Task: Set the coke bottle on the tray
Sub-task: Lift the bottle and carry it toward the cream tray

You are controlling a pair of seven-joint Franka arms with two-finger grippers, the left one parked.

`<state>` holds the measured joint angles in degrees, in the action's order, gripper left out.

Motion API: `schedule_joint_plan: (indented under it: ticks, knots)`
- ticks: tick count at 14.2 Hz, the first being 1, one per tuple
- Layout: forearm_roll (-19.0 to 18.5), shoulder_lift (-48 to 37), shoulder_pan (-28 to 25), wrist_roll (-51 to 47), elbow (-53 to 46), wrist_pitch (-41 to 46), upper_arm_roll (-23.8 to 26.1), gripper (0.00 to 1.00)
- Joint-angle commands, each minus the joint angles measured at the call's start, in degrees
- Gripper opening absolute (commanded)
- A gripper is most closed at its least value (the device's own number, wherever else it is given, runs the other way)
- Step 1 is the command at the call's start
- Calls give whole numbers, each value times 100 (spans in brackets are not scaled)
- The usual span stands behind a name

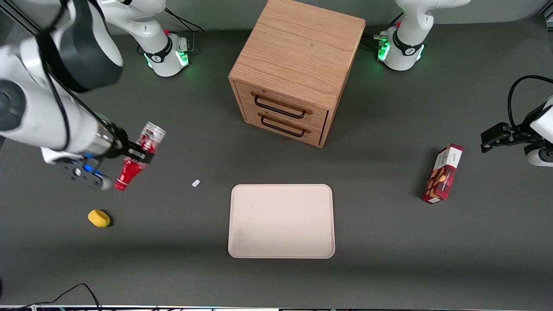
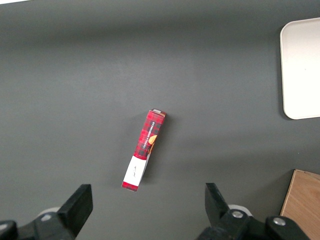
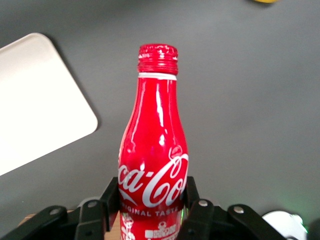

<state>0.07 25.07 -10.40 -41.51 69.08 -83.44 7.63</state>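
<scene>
My right gripper (image 1: 139, 154) is shut on the coke bottle (image 1: 137, 157), a slim red bottle with white script. It holds the bottle in the air above the table, tilted, with the red cap pointing down toward the front camera and the silvery base up. In the right wrist view the fingers (image 3: 111, 196) clamp the bottle (image 3: 156, 145) on both sides of its body. The cream-beige tray (image 1: 281, 221) lies flat and empty on the table, nearer the front camera than the cabinet and well apart from the bottle, toward the parked arm's end. Two corners of it show in the right wrist view (image 3: 40, 100).
A wooden two-drawer cabinet (image 1: 293, 71) stands at the table's middle. A small yellow object (image 1: 99, 218) lies below the gripper, nearer the front camera. A tiny white scrap (image 1: 195, 183) lies between bottle and tray. A red snack box (image 1: 443, 174) lies toward the parked arm's end.
</scene>
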Motion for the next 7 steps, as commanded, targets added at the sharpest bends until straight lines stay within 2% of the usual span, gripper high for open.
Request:
schedule_joint_plan:
  ticks: [1, 3, 7]
  knots:
    - [-15, 1050, -357, 834, -1097, 13, -7, 0]
    - [28, 1402, -366, 1407, -1151, -670, 1, 0]
    - [-15, 2141, -699, 1558, -1177, -1569, 10, 0]
